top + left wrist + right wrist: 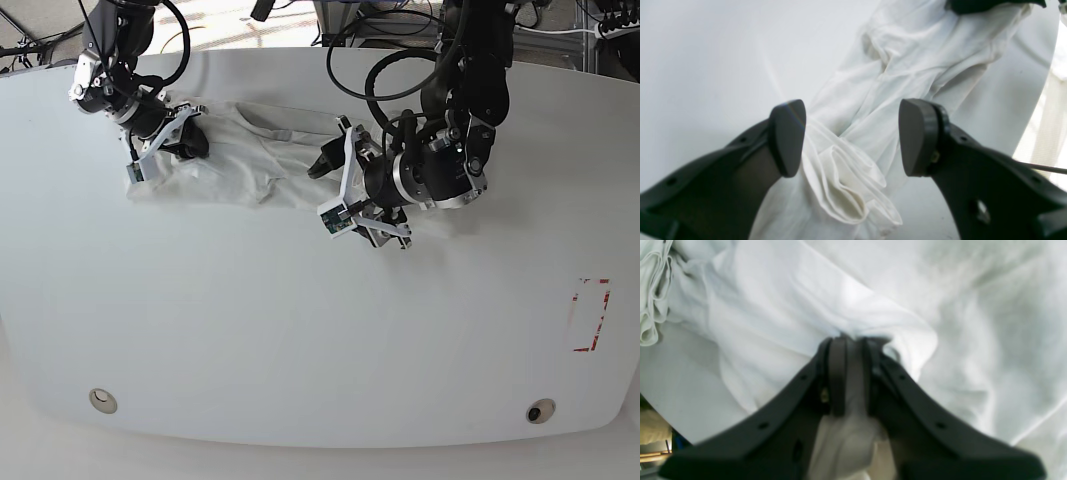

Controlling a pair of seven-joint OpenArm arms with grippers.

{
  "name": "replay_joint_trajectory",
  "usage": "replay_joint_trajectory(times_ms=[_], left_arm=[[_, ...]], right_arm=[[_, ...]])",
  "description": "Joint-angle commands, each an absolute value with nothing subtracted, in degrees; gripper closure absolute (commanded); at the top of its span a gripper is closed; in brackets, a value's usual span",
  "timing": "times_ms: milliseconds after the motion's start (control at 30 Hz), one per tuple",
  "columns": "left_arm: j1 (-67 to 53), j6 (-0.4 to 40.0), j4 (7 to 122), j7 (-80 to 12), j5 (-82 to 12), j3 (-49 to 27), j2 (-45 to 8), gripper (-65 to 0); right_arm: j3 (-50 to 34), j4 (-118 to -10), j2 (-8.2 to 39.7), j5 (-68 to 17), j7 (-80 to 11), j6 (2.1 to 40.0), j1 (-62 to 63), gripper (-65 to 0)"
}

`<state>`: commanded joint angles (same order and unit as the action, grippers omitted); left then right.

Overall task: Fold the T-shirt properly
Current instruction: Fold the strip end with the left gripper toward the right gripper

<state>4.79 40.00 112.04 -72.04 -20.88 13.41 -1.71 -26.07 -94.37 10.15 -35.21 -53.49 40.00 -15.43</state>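
Observation:
The white T-shirt (240, 150) lies bunched into a long band at the back left of the white table (300, 330). Its lettering and graphic are hidden. My right gripper (185, 140) is shut on the band's left end; the right wrist view shows cloth pinched between its closed fingers (848, 340). My left gripper (325, 190) is at the band's right end. In the left wrist view it (853, 138) is open, one finger on each side of a crumpled fold of the T-shirt (846, 180). The right gripper shows dark at the band's far end (990, 5).
A red-outlined rectangle (590, 315) is marked near the table's right edge. Two round fittings (101, 400) (540, 410) sit near the front edge. Cables hang behind the table. The table's edge (1048, 100) runs close to the left gripper's right side.

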Motion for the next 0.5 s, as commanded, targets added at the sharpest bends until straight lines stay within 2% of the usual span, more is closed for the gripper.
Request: replay_joint_trajectory(times_ms=[300, 500], left_arm=[[2.15, 40.0, 111.69, -69.14, -20.88, 4.7, -13.14, -39.6], [-0.84, 40.0, 111.25, -62.81, -20.35, 4.62, -15.87, -39.4]], right_arm=[[-26.07, -96.57, 8.22, -34.86, -53.49, 40.0, -13.05, -8.7], [-26.07, -96.66, 7.52, -35.21, -53.23, 40.0, -12.79, -8.7]])
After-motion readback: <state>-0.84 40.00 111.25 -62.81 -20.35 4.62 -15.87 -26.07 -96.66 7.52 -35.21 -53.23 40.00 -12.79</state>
